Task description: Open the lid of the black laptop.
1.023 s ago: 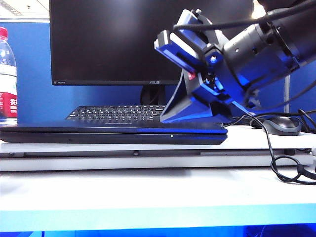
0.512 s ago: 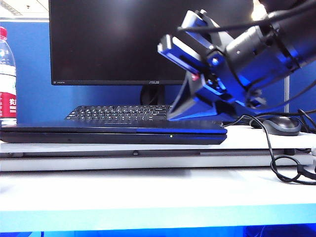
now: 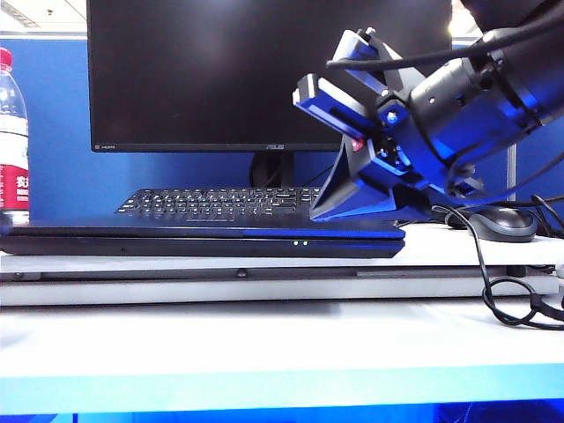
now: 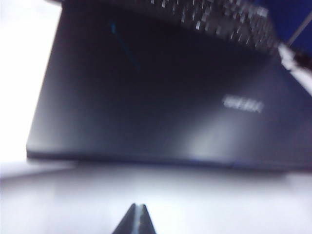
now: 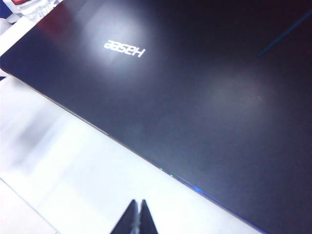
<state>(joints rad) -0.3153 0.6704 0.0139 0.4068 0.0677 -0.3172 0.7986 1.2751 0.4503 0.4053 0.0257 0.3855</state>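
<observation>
A: Status of the slim black Hasee laptop [image 3: 203,236]?

B: It is seen lying flat on the white tabletop [image 3: 264,339], in front of the separate black keyboard [image 3: 216,201] and the large dark monitor on its stand [image 3: 264,70]. The thin wide black lid [image 5: 195,87] is fully down; no gap at the front edge is visible. Nothing of the opening is judged done.

A: Pincers?

B: The right pincer [image 5: 137,217] is held above the white surface just ahead of the front edge, fingertips pressed together, nothing gripped. The left pincer [image 4: 137,219] is likewise pressed together and empty before the front edge, though that view is blurred, so contact cannot be ruled out. The lift remains entirely to be done.
</observation>
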